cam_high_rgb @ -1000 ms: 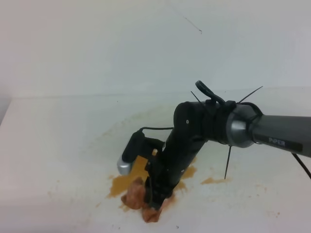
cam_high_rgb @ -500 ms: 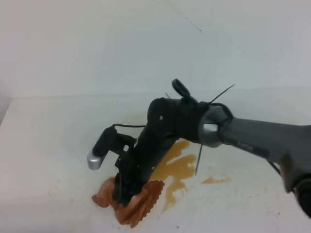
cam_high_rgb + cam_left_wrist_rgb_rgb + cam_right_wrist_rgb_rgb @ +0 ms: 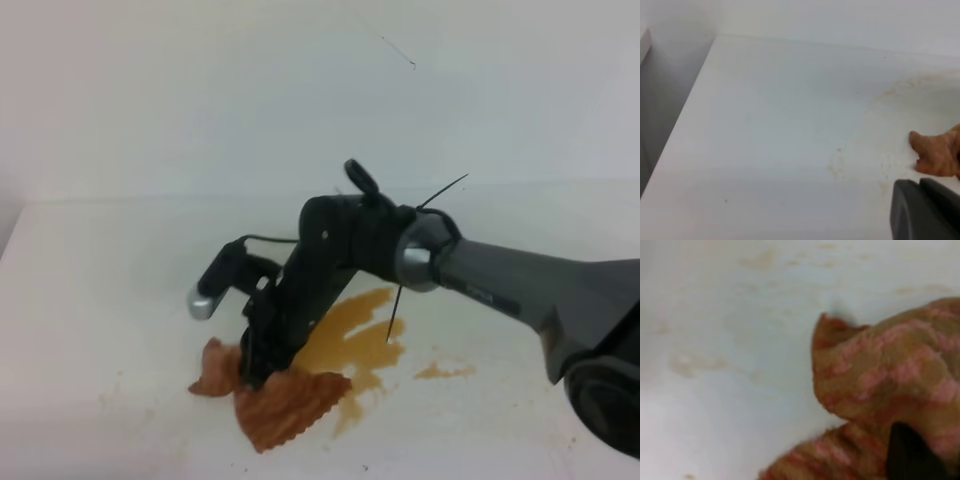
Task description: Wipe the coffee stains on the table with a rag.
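Since a second ago our right pincer [image 3: 256,372] has barely moved the rag [image 3: 285,405] beside the coffee stains [image 3: 350,340]. It stays clenched on the rag against the desk [image 3: 100,300]; most of the amber pool remains unwiped. Our left pincer [image 3: 925,210] idles, grip unclear.

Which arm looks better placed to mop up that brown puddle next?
The right. Its end effector already presses the rag onto the table right beside the coffee stains. The left arm is out of the overhead view.
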Robot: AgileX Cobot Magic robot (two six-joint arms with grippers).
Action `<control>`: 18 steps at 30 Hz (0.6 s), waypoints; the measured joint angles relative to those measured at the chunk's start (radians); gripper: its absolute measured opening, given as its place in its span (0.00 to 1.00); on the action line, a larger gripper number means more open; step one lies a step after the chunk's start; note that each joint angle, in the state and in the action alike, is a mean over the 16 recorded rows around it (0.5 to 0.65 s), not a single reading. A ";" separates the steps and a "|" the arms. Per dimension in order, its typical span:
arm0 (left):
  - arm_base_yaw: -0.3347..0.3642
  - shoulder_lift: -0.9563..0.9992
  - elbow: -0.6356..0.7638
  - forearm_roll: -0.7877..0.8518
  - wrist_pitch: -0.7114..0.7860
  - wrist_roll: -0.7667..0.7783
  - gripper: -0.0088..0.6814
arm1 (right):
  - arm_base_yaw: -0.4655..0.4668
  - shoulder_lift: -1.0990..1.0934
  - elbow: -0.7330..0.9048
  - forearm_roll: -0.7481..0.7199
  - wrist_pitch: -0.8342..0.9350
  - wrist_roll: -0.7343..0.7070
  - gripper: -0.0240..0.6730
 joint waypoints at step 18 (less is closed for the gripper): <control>0.000 -0.002 0.002 0.000 -0.001 0.000 0.01 | -0.164 -0.038 -0.004 0.057 0.007 -0.055 0.32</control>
